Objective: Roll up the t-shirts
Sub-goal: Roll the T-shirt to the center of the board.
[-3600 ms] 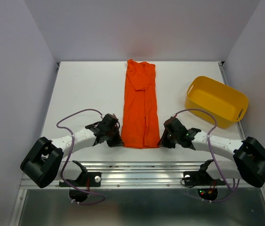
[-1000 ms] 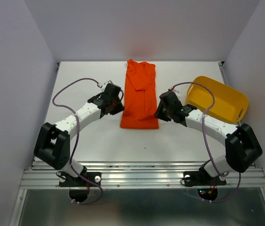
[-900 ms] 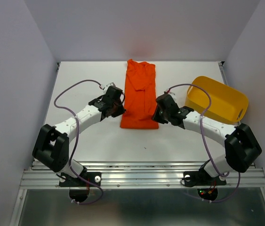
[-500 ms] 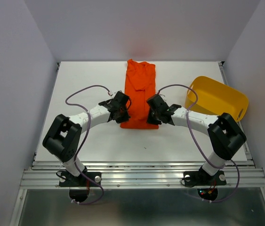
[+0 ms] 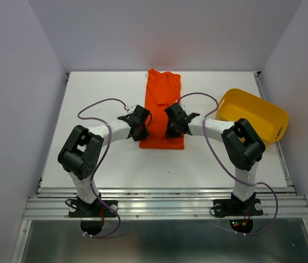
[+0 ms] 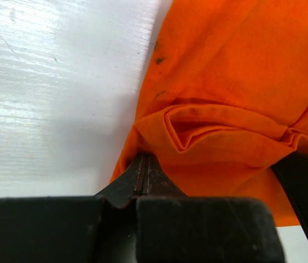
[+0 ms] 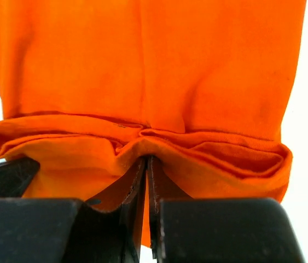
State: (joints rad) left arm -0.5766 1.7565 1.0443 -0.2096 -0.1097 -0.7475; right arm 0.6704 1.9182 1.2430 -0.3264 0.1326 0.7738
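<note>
Now both have moved in from the sides and clamped: the left gripper (image 5: 142, 129) and right gripper (image 5: 170, 129) each pinch the t-shirt (image 5: 162, 101) at its folded-over near edge. The cloth stretches ahead of their fingertips, its long axis pointing straight away.

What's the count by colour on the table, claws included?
Orange: 1, the t-shirt
Yellow: 1, the tub
Black: 2, the left claw and the right claw, each pinched on a fold of the t-shirt
Total: 4
</note>
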